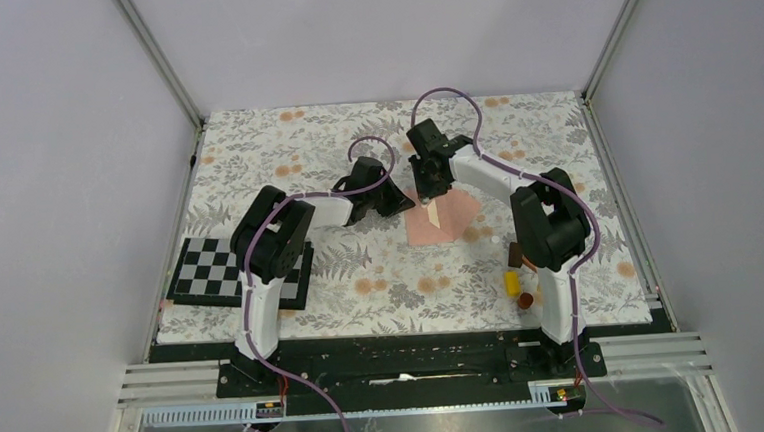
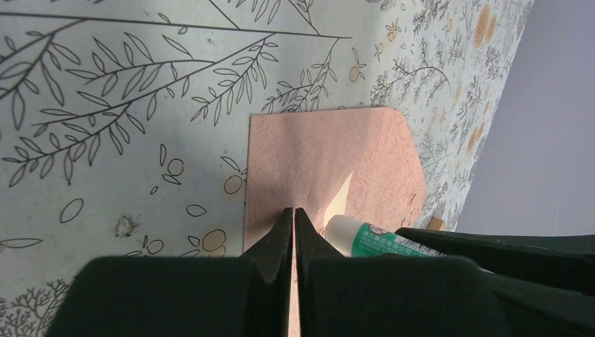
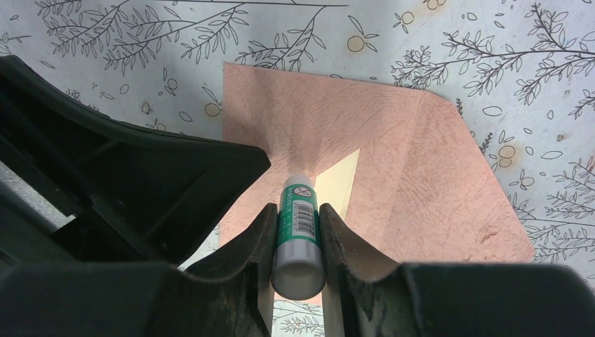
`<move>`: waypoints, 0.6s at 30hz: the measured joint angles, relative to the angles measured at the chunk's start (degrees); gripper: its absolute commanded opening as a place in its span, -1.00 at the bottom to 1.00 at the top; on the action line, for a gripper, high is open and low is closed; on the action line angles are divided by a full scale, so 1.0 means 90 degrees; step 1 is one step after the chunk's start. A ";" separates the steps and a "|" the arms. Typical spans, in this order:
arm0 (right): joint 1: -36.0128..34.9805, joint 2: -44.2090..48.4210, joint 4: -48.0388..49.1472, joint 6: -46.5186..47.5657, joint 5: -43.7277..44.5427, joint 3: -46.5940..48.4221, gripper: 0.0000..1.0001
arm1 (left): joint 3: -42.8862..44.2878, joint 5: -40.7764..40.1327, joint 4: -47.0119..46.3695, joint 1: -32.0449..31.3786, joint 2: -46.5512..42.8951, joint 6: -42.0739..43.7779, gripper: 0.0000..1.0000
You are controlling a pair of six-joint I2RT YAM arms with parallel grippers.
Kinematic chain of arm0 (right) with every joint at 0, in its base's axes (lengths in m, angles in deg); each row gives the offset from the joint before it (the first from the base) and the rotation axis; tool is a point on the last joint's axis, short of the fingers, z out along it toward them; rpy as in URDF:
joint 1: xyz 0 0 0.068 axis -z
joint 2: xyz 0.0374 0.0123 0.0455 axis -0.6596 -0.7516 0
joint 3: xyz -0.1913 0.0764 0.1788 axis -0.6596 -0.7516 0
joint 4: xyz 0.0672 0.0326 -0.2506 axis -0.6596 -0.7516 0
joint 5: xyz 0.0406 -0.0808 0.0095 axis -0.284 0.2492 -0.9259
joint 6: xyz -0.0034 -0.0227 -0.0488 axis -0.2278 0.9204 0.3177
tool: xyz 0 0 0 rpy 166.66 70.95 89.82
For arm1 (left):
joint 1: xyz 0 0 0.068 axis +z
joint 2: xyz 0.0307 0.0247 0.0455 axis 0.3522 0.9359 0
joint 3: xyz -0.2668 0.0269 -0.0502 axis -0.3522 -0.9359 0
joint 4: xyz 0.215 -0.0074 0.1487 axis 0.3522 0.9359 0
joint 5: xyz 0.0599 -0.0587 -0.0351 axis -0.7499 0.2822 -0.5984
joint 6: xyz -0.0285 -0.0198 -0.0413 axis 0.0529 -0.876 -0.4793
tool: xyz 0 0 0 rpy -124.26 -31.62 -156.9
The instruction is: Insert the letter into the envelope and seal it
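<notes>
Floral-cloth desk [image 1: 382,276], grey walls [image 1: 53,146]; envelope [image 1: 443,217] beneath left hand [image 2: 293,214], closed, and right hand [image 3: 298,210], gripping glue stick [image 3: 299,246]

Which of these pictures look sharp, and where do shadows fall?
Top external: evenly lit, though the envelope looks tiny. Left wrist: left gripper dark and soft-edged, tablecloth print crisp. Right wrist: glue stick label readable, shadow darkening the envelope ahead of it.

top ext: high, far, looks down fwd | L/R wrist: close, low, both share envelope [image 3: 421,161]
</notes>
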 measured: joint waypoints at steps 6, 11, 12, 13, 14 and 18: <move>-0.0002 -0.0007 0.0080 0.0000 0.0000 -0.0112 -1.00 | 0.0000 -0.0002 0.0007 0.0000 0.0000 -0.0032 -1.00; -0.0010 -0.0007 0.0211 0.0000 0.0000 -0.0294 -1.00 | 0.0000 -0.0002 0.0010 0.0000 0.0000 -0.0056 -1.00; -0.0015 -0.0007 0.0233 0.0002 0.0000 -0.0304 -1.00 | 0.0000 -0.0002 0.0010 0.0002 0.0000 -0.0063 -1.00; -0.0022 -0.0007 0.0255 0.0002 0.0002 -0.0316 -1.00 | 0.0000 -0.0002 0.0010 0.0002 0.0000 -0.0073 -1.00; -0.0032 -0.0007 0.0265 0.0002 0.0002 -0.0318 -1.00 | 0.0000 -0.0002 0.0012 0.0002 0.0000 -0.0078 -1.00; -0.0058 -0.0007 0.0291 0.0019 0.0015 -0.0328 -1.00 | 0.0000 -0.0005 0.0015 0.0002 0.0000 -0.0100 -1.00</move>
